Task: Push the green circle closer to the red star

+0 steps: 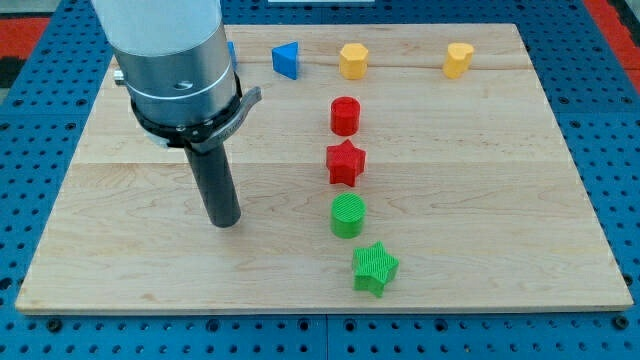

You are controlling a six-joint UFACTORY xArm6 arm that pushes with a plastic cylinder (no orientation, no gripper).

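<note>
Green circle point(348, 215) sits just near-side of red star point(345, 163), nearly touching. My tip point(224, 222) is well left of both; no jaws, bare rod. Risk: sideways contact knocks circle right, or clips green star point(375, 268).

Green circle point(348, 215), red star point(345, 163) — pale wooden board point(480, 180).

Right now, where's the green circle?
The green circle sits just right of centre in the camera view, directly below the red star and above the green star; my tip is to its left.
</note>
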